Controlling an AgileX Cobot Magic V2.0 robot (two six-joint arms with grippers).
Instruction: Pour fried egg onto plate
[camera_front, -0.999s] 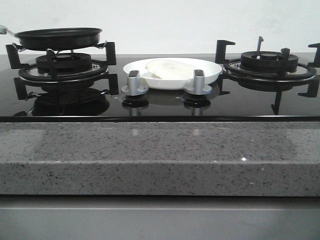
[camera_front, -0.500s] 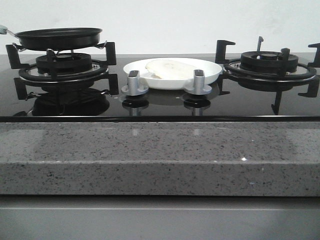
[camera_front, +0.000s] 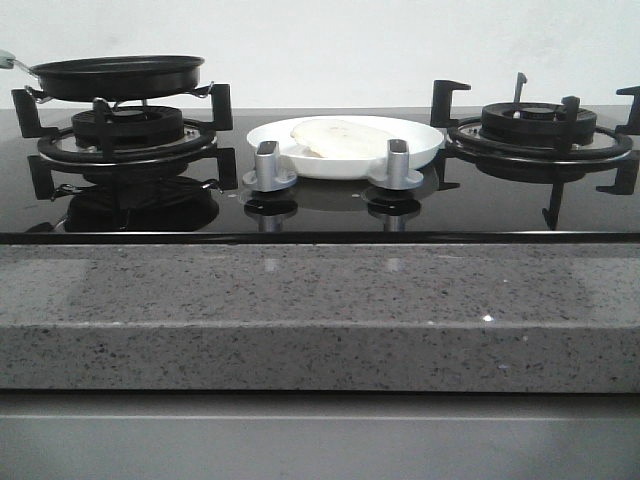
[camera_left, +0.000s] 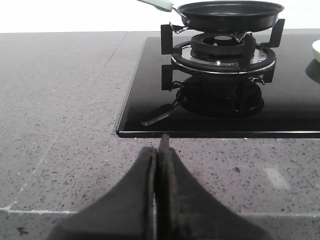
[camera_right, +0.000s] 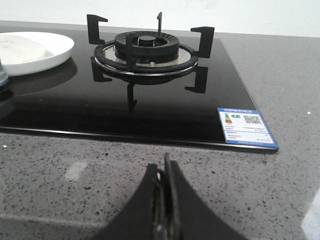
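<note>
1. Fried egg (camera_front: 338, 138) lies flat inside the white plate (camera_front: 425, 152), which sits on the black glass hob (camera_front: 320, 215) between the two burners, behind the two silver knobs (camera_front: 268, 165). Judged from this, the pour looks done.
2. Frying pan (camera_front: 118, 75) rests level on the left burner grate (camera_front: 125, 135), empty as far as can be seen; its pale green handle (camera_left: 157, 4) points away from the plate.
3. Left gripper (camera_left: 157, 152): fingers pressed together, holding nothing, low over the speckled stone counter (camera_left: 60, 125) in front of the hob's edge. Pan is ahead of it and a little to its right; only a sliver of the plate shows, further right.
4. Right gripper (camera_right: 165, 172): fingers likewise together, empty, over the counter in front of the hob. Bare right burner (camera_right: 147, 52) is straight ahead; plate with egg is ahead and off to its left.
5. Key relation: the plate lies between the arms, roughly level with both burners. Neither gripper is near egg, plate or pan; the left is the nearer one to the pan.
6. Egg is an irregular disc with no clear long axis. A rating sticker (camera_right: 246, 126) is on the hob's near right corner.
</note>
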